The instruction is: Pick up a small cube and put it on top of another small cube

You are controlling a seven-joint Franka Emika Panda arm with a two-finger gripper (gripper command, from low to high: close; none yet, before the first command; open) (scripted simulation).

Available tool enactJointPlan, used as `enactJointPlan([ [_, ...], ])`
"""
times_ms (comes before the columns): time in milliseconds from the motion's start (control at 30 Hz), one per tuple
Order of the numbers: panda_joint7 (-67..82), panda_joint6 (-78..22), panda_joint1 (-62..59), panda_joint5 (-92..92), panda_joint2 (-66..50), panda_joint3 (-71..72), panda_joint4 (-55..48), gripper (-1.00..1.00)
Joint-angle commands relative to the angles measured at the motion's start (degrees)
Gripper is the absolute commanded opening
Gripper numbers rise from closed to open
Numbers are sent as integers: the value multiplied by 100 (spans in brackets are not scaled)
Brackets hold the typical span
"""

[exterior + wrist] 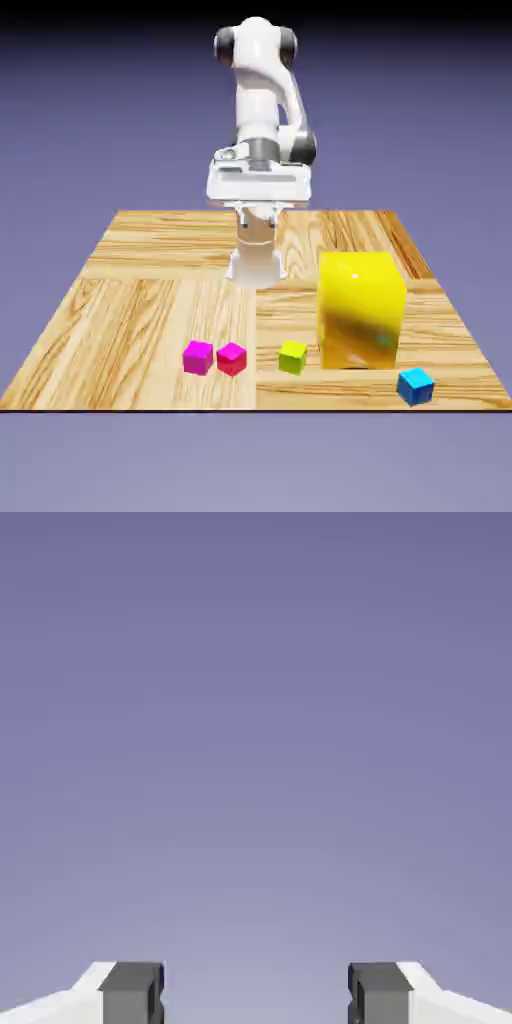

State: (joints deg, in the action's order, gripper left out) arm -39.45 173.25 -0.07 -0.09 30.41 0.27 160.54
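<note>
The exterior view shows 4 small cubes on the worktop (150, 320): a purple cube (198, 358) just beside a red-pink cube (232, 359), a lime cube (293, 358) near the middle, and a blue cube (415, 386) at the exterior view's right, in front of a large yellow block (360, 310). The hand view shows none of these, only blue-violet backdrop (256, 732) beyond the 2 fingertips (132, 992). That same view shows the tool (256, 994) spread, with nothing between its tips; the exterior view has it above the worktop, well apart from all 4 cubes.
</note>
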Motion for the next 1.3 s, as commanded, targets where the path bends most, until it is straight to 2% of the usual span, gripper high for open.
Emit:
enactJointPlan([
  [0, 250, -63, -63, -8, -187, 22, -38, 0],
  [667, 5079, -1282, -1280, -153, -3802, 453, -775, 0],
  [933, 4898, -196, -1048, -392, -5145, 168, -1032, 0],
  [967, 4898, -196, -1048, -392, -5145, 168, -1032, -100],
  [1267, 5079, -1282, -1280, -153, -3802, 453, -775, -100],
])
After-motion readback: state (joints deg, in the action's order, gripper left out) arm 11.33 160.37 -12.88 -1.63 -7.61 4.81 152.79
